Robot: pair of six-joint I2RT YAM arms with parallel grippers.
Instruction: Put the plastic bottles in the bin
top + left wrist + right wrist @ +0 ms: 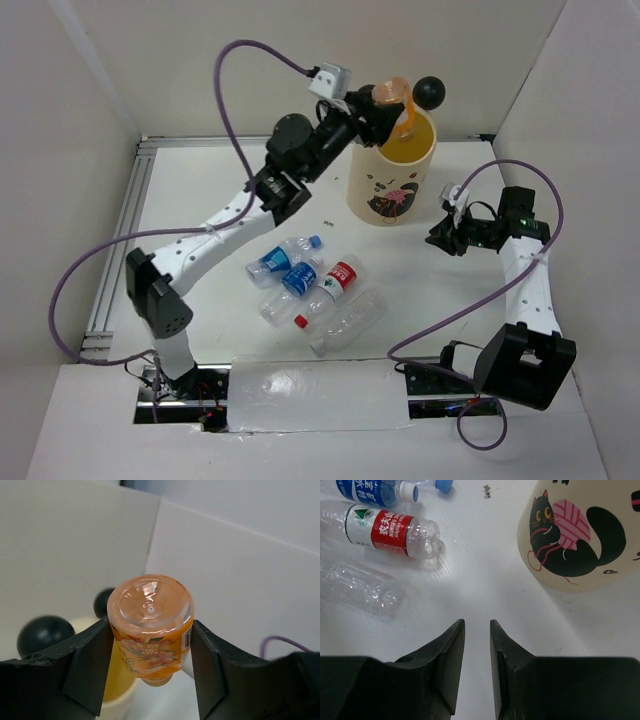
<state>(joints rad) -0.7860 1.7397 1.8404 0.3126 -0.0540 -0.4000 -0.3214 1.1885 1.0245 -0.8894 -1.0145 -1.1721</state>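
Plastic bottles [310,285], judged light and crushable, are seen lying before the bin [390,190], best taken mid-body. Beside the bin the right gripper [477,625] is held barely parted, empty; above its mouth an orange bottle [150,605] is clamped by the left gripper [151,632].

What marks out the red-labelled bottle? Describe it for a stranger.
Find the cream bin at the back. A cluster of bottles lies in front of it. The red-labelled bottle alone has a red label and cap; its neighbours are blue-labelled bottles and a bare bottle.
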